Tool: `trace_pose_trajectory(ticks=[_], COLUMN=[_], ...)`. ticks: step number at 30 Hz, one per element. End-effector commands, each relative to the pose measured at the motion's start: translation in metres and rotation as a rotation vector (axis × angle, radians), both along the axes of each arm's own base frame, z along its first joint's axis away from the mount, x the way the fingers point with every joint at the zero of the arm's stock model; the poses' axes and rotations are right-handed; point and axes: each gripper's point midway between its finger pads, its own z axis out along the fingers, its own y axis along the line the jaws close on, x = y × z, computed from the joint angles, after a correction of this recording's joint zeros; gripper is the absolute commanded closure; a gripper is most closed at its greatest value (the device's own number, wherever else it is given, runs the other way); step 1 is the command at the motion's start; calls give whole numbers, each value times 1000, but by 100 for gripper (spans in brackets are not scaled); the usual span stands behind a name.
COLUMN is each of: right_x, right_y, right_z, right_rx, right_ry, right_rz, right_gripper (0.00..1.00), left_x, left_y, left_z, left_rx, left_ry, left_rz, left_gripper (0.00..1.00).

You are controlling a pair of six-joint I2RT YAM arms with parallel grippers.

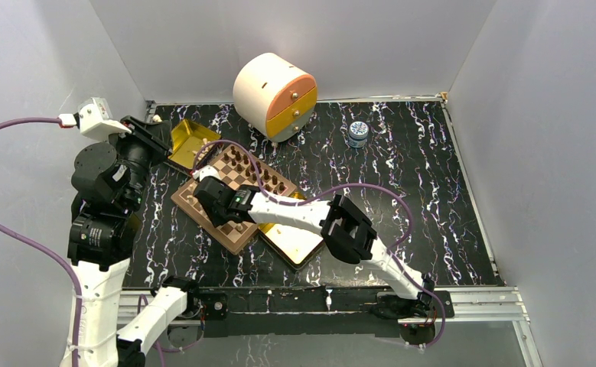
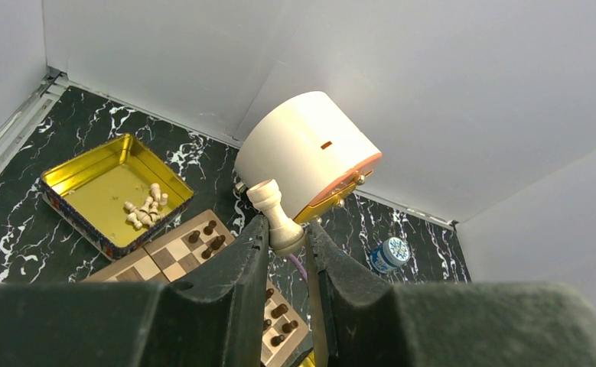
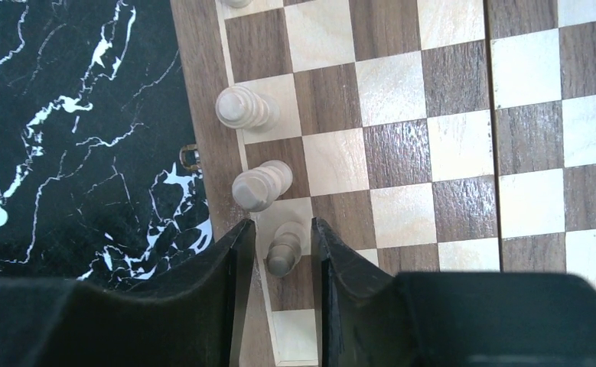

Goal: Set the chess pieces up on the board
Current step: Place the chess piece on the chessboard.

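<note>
Top external view: the board lies at an angle on the black marbled worktop, left of centre. Dark chess pieces are lined along its far-right side, and a few light ones stand along its near edge. The right arm reaches across it, with the right claw low over the board's left part. Seen from the right wrist, that claw is parted only a little. A light tan piece stands between its fingers at the board's edge, with a thin gap on each side, so nothing is gripped. Two more light pieces stand just beyond it on the same edge column. The left arm is raised over the far-left corner. Its left claw is closed on the base of a pale rook, which tilts up out of the fingertips, high above the board. Below it sits an open gold tin just off the board's far-left side, with a small heap of light pieces inside. A second gold tin lies against the board's near-right side. A round cream drawer box and a small blue jar stand at the far side.
</note>
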Motion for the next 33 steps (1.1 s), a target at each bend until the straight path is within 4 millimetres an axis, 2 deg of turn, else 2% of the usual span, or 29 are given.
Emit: trace_pose_trajectory(ticks=[1, 7, 10, 13, 17, 22, 27, 30, 33], right_x=[-3, -6, -5, -4, 1, 12, 27, 36, 46], right_y=[20, 20, 17, 11, -3, -34, -74, -102, -131], right_z=[42, 66, 74, 84, 108, 136, 172, 194, 220], right_rx=[111, 160, 166, 166, 187, 225, 313, 389, 517], right_ry=[-6, 6, -2, -10, -25, -12, 15, 49, 76], right_rz=[4, 4, -2, -13, -31, -41, -67, -93, -105], right_gripper=[56, 49, 42, 36, 32, 28, 29, 34, 43], left_x=[1, 4, 5, 7, 8, 9, 5, -1, -8], left_y=[-3, -9, -11, -16, -30, -50, -85, -109, -128], left_z=[-1, -12, -15, -17, -18, -18, -43, -55, -58], left_rx=[12, 16, 17, 21, 24, 22, 50, 49, 15], left_ry=[-11, 7, 14, 12, 2, -23, 2, -3, -31], left_rz=[-17, -45, -55, -82, -151, -254, -451, -592, -704], left_gripper=[100, 100, 100, 100, 100, 100, 100, 100, 100])
